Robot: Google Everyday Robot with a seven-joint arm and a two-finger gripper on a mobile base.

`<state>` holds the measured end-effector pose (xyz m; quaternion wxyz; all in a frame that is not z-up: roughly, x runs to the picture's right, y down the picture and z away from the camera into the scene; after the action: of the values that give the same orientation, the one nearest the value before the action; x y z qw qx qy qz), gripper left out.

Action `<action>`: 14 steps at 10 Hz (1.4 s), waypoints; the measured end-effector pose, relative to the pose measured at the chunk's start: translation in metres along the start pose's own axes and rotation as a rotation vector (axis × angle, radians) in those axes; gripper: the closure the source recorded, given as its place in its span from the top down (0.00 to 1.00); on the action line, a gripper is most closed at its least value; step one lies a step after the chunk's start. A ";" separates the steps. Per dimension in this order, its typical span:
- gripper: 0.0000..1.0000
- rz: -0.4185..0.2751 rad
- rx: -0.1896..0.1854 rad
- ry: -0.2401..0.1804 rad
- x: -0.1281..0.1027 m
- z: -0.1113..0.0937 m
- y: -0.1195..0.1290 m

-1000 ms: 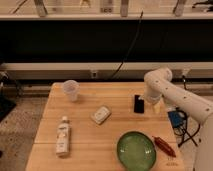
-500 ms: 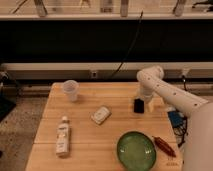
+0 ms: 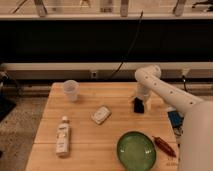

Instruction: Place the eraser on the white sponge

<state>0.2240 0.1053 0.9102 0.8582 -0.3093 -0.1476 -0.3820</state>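
The eraser (image 3: 137, 105) is a small black block on the wooden table (image 3: 115, 130), right of the middle. My gripper (image 3: 142, 101) hangs down from the white arm (image 3: 165, 92) and is right at the eraser, partly covering its right side. The white sponge (image 3: 101, 114) is an off-white pad lying on the table, to the left of the eraser and slightly nearer, with nothing on it.
A clear plastic cup (image 3: 71, 90) stands at the back left. A white bottle (image 3: 62, 136) lies at the front left. A green bowl (image 3: 136, 150) sits at the front, with a red-brown elongated object (image 3: 163, 146) to its right. A blue object (image 3: 175, 119) is beyond the table's right edge.
The arm has swung left and its gripper has come down onto the eraser. The eraser, the sponge and the other objects have not moved.
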 end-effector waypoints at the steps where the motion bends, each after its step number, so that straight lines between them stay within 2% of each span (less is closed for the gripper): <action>1: 0.80 -0.011 0.005 -0.001 0.003 0.000 0.000; 7: 0.80 -0.094 0.019 -0.009 0.019 0.006 -0.002; 14: 0.79 -0.134 -0.007 0.007 0.033 0.016 0.000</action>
<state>0.2456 0.0966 0.9390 0.8303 -0.3004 -0.1636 -0.4400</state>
